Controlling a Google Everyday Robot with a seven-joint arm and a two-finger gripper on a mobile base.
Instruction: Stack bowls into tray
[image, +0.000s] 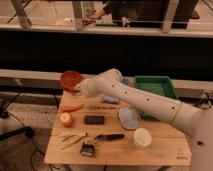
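Observation:
The red-orange bowl is at the table's far left corner, tilted and a little raised. My gripper is at its right rim, shut on it, and my white arm reaches in from the lower right. The dull purple bowl does not show; the red-orange bowl now covers the spot where it stood. The dark green tray stands at the far right of the table, partly behind my arm.
On the wooden table lie a carrot, a round fruit, a black block, a pale blue-grey pad, a white cup, a black-handled tool and yellow sticks. A rail runs behind.

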